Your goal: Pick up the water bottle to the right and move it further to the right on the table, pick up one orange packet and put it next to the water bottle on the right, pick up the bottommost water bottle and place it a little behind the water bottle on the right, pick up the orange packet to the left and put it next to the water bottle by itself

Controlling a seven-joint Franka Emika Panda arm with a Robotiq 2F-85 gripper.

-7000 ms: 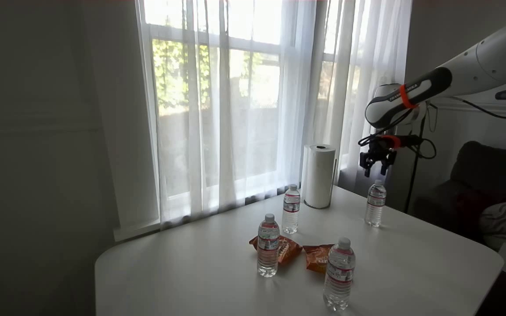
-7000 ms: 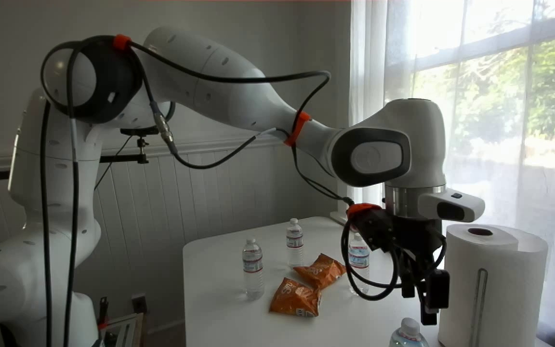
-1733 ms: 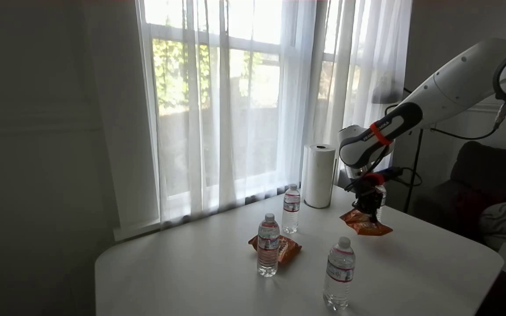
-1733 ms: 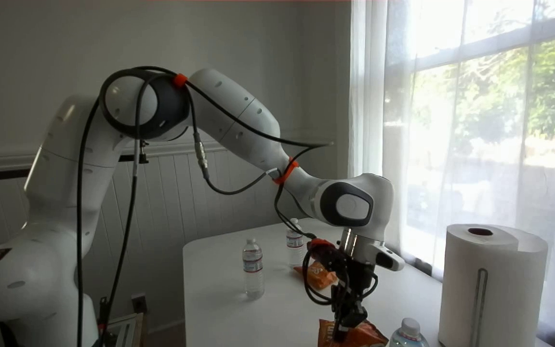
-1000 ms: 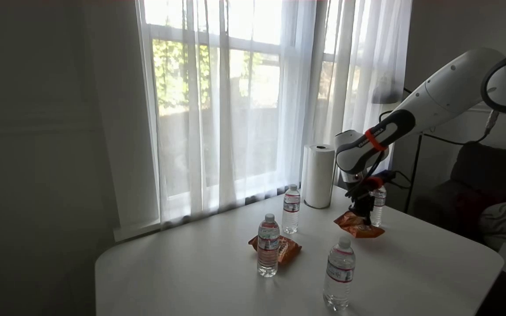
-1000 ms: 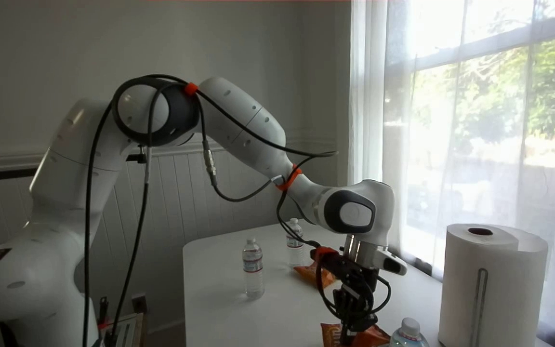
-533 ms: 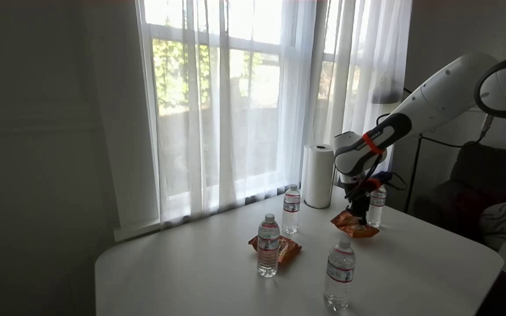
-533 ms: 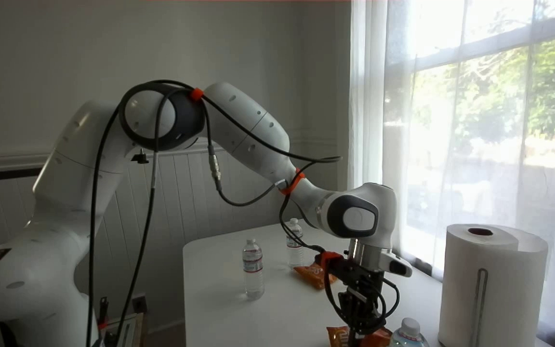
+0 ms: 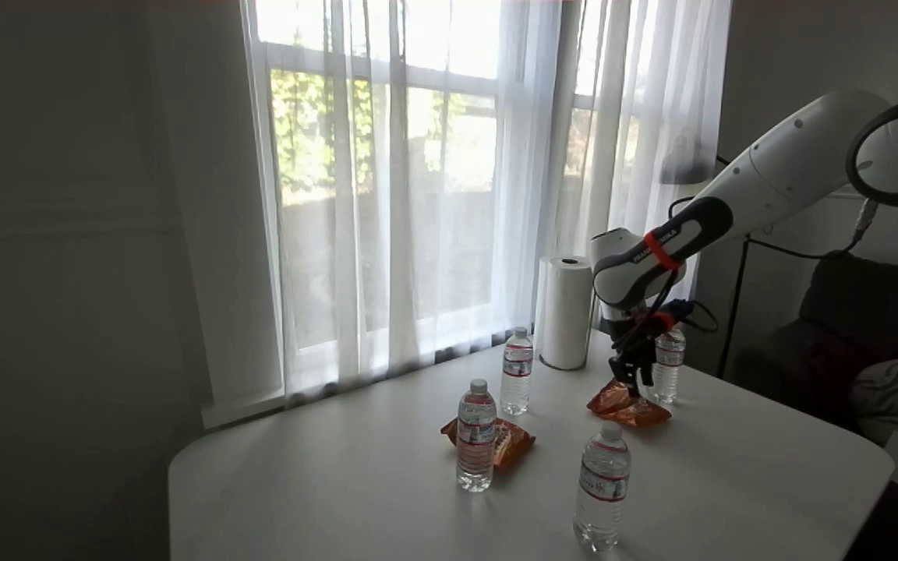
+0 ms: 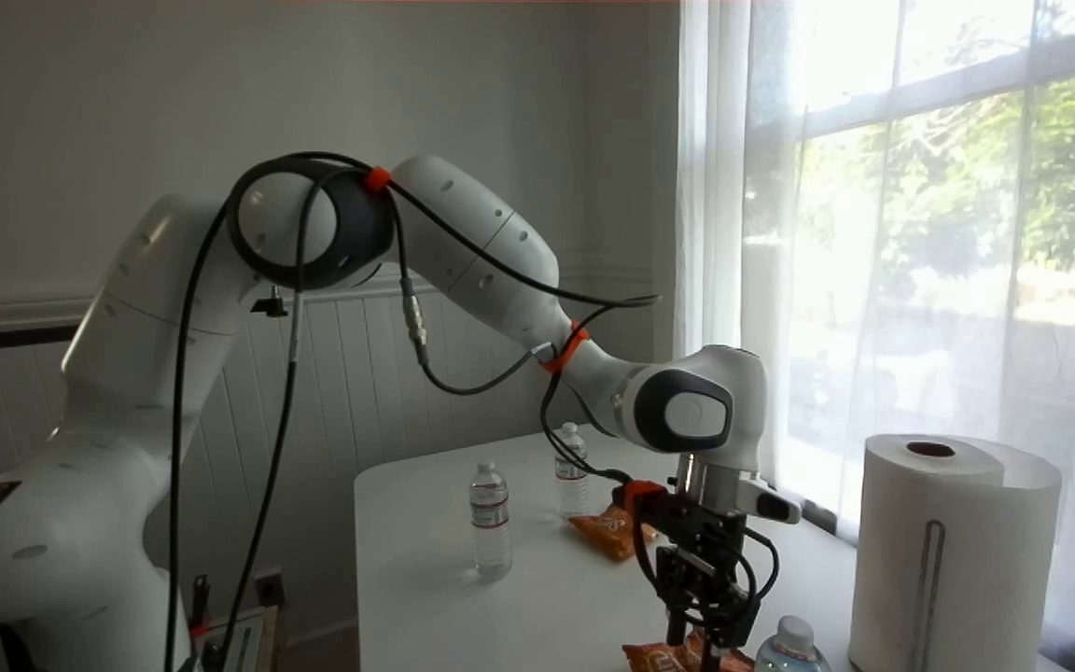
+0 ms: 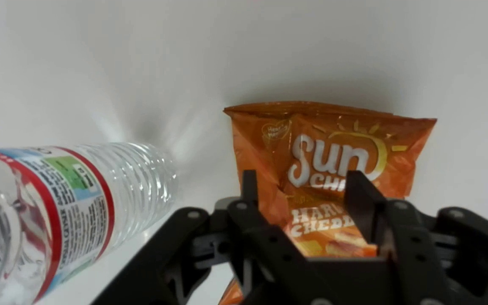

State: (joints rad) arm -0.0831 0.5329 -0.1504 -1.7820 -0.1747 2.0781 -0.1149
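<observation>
I have the gripper (image 11: 302,182) right over the orange packet (image 11: 320,165), which lies on the table (image 9: 722,467). In my wrist view the gripper's fingers (image 11: 250,186) stand well apart, with the packet's printed face showing between them; I cannot tell from here whether the tips brush it. Just beside the packet, across a narrow strip of bare table, stands the right-hand water bottle (image 11: 83,220), upright; in both exterior views I see it on the packet's right. In an exterior view the paper towel roll (image 9: 566,315) rises behind the packet and to its left, with the sheer curtains (image 9: 402,234) farther back. Left of the packet, too, stands the rear water bottle (image 9: 517,372). Farther left of the packet, well apart from it, lies the second orange packet (image 9: 513,446), partly hidden by the left-hand water bottle (image 9: 476,436), which is also upright. The bottommost water bottle (image 9: 603,489) stands closer to that camera than the packet does. In an exterior view my arm (image 10: 491,229) reaches over to the packet from the left, and the lower edge of my view cuts the packet off.
</observation>
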